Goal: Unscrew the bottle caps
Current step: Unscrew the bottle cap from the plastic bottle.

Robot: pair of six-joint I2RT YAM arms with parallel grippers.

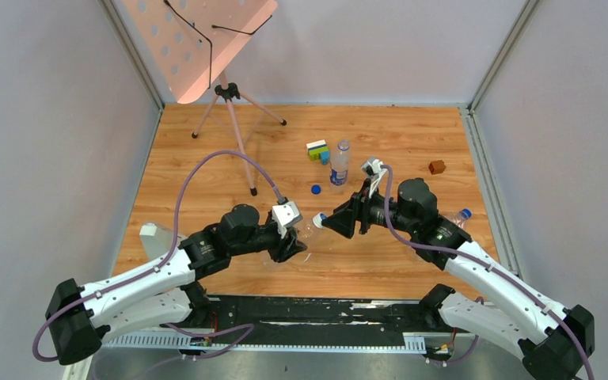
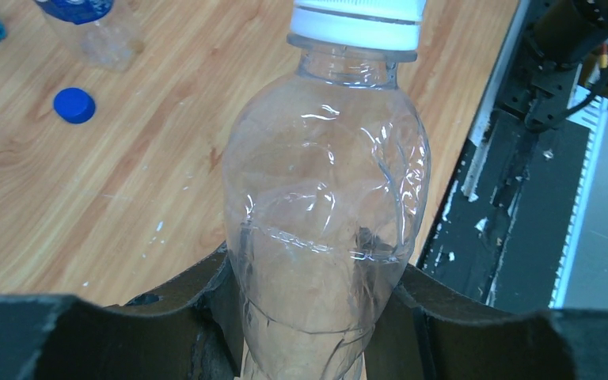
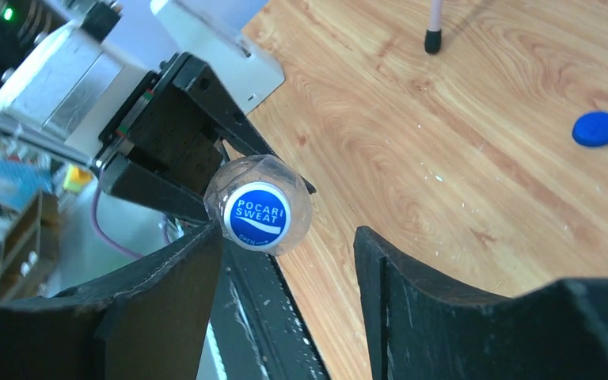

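My left gripper [image 1: 295, 242] is shut on the body of an unlabelled clear bottle [image 1: 307, 234] and holds it tilted above the table, neck towards the right arm. In the left wrist view the bottle [image 2: 324, 206] fills the gap between the jaws of the left gripper [image 2: 317, 277], and its whitish cap [image 2: 358, 20] is on. My right gripper [image 1: 331, 222] is open and faces that cap [image 1: 318, 219]. In the right wrist view the cap's blue printed top [image 3: 255, 215] sits by the left finger [image 3: 182, 277], at the mouth of the right gripper [image 3: 289, 237].
A blue-labelled bottle [image 1: 339, 166] stands mid-table, with a loose blue cap [image 1: 315, 189] beside it. Another capped bottle [image 1: 459, 215] lies behind the right arm. A toy block cluster [image 1: 317, 150], a brown cube [image 1: 437, 167] and a tripod [image 1: 229, 119] stand farther back.
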